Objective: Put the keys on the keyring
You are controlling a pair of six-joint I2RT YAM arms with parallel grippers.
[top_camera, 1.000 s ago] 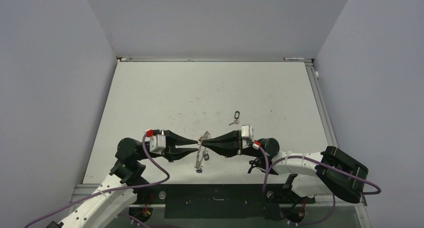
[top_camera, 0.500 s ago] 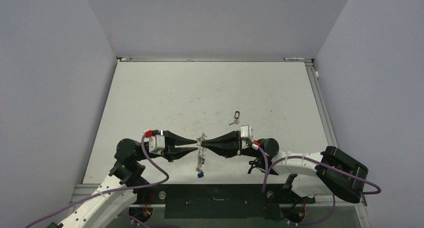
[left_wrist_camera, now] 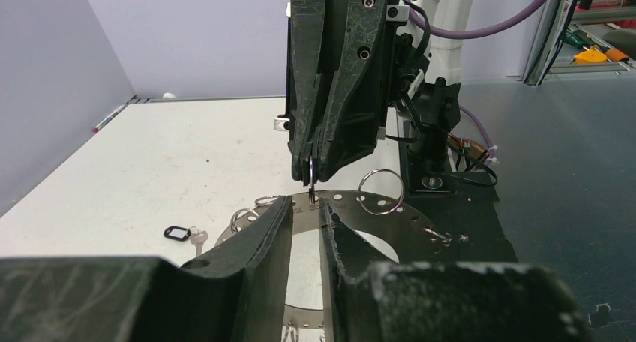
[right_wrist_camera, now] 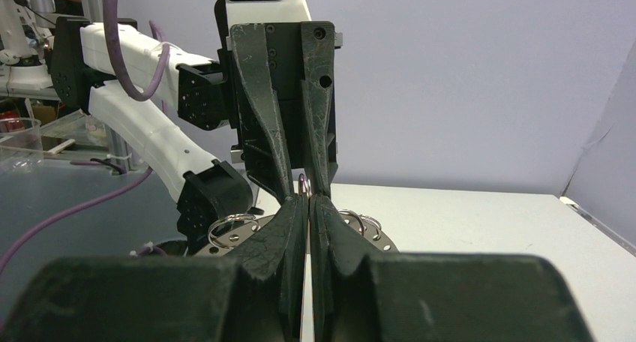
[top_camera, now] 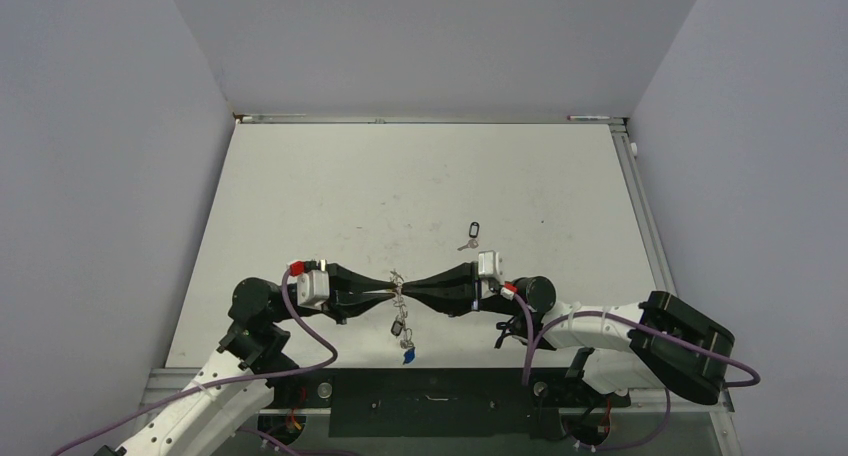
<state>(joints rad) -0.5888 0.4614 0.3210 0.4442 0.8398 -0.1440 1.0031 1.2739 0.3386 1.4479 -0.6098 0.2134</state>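
Step, as I judge it: steadying or re-gripping the keyring (left_wrist_camera: 345, 205) between both arms, mid-task, before the last key goes on.

The ring is held up off the tabletop (top_camera: 330, 196) in the near middle of the scene, edge-on in the top view. The two arms meet tip to tip at it.

- Right gripper (left_wrist_camera: 311, 166): jaws fully closed, pinching one small wire loop (left_wrist_camera: 310, 181) on the ring's rim.
- Left gripper (top_camera: 390, 290): jaws narrow with a slim gap between them, tips right at the same spot on the rim. They don't actually grip anything yet.
- Hanging keys (top_camera: 398, 328) dangle below the ring toward the near edge, with a blue tag (top_camera: 407, 356) lowest. These look already attached.
- One loose key with a black tag (top_camera: 468, 236) lies on the tabletop just far-right of the grippers, apart from the ring. It is not yet on.

Next move, as a judgement: one arm has to hold the ring alone and steady. The other has to let go, reach the loose key, pick it up by the tag or the bow, and thread it onto a free loop. The parts are tiny, so this needs fine alignment. The hanging keys may swing if the ring gets jerked.

Writing: no brand, label or text can be read. The tags are too small to show any lettering, and the arms show no visible markings.
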